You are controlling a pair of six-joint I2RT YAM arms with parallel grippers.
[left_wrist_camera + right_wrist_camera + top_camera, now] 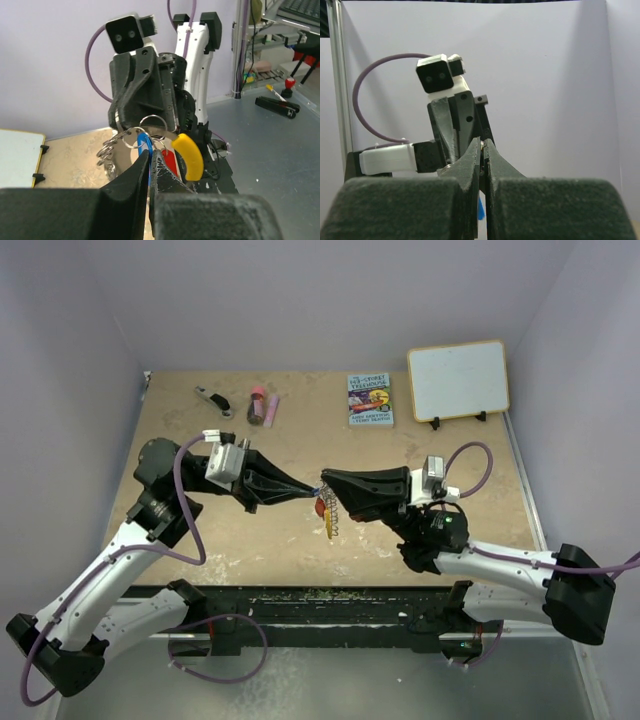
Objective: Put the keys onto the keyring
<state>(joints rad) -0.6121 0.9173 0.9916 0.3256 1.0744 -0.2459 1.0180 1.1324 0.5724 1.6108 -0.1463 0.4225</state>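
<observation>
In the top view, both arms meet above the middle of the table. The left gripper and the right gripper stand tip to tip, almost touching. The keyring hangs just under the two tips, in the air and off the table. The red key hangs close beside it.

In the left wrist view, the left jaws are closed narrow, and the blue key comes up from between them, so this gripper seems to pinch it. The silver loops of the keyring lie right at the tip of the right gripper opposite. Its yellow part and the red key hang a little lower.

In the right wrist view, the right jaws are also pressed together, with a thin bit of metal between the tips, most likely the keyring.

The red key looks perhaps already on, but this cannot be told surely. The blue key appears to be the step in hand, not yet clearly threaded.
</observation>
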